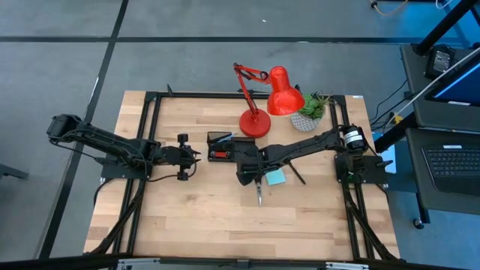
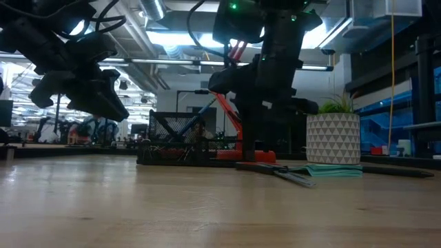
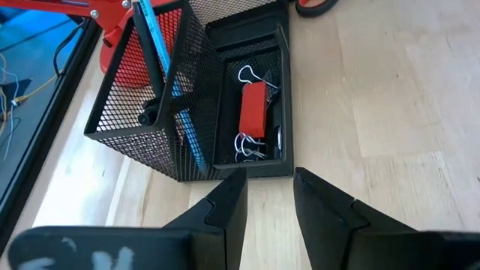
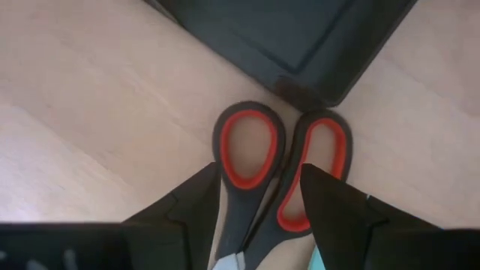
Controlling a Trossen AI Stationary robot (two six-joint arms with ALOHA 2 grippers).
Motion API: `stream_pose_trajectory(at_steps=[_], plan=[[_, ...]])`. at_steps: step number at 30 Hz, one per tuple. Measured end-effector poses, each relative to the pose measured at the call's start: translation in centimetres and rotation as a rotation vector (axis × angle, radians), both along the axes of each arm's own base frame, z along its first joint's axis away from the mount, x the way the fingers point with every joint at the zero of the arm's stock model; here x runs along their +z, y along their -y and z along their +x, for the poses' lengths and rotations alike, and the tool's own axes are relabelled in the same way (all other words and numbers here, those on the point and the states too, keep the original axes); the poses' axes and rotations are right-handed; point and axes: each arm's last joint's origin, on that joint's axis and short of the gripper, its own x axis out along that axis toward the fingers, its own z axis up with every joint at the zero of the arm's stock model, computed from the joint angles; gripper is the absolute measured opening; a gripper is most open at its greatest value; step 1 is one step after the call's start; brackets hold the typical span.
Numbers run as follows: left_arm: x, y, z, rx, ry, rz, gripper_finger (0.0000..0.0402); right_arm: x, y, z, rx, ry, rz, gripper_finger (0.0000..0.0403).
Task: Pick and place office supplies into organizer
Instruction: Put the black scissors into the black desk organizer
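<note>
Red-handled scissors (image 4: 255, 161) lie flat on the table, blades (image 1: 259, 193) toward the near edge. My right gripper (image 4: 259, 217) is open and points down over their two handle loops, one finger on each side. At the scissors' right side lies a cyan sticky-note pad (image 1: 276, 178), with a black pen (image 1: 297, 174) beside it. The black organizer (image 3: 225, 112) holds a light-blue pen (image 3: 161, 56) in its mesh cup and a red block (image 3: 253, 109) with clips in its tray. My left gripper (image 3: 270, 195) hangs open just left of the organizer, holding nothing. My right gripper straddles the scissors' handle loops (image 4: 247, 146) from above, fingers pointing down. I cannot tell whether the fingers (image 4: 196, 202) touch the loops. The scissors lie flat on the table.
A red desk lamp (image 1: 259, 112) and a potted plant (image 1: 311, 112) stand at the far side, right behind the organizer (image 1: 223, 146). The near half of the wooden table (image 1: 195, 217) is bare. Black frame rails run along both sides.
</note>
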Motion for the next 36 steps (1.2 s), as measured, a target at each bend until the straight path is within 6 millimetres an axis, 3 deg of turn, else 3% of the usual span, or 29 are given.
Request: stream_pose_trajectory(at_steps=[17, 28, 36], plan=[[0.0, 0.0, 0.0, 0.000, -0.001, 0.000, 0.0104, -1.5, 0.2, 0.1, 0.013, -0.039, -0.006, 0.0186], [0.0, 0.0, 0.0, 0.000, -0.004, 0.001, 0.0104, -3.9, 0.1, 0.6, -0.003, -0.081, -0.009, 0.0186], [0.0, 0.0, 0.0, 0.000, -0.005, 0.001, 0.0104, -4.1, 0.1, 0.6, -0.005, -0.088, -0.010, 0.0186]])
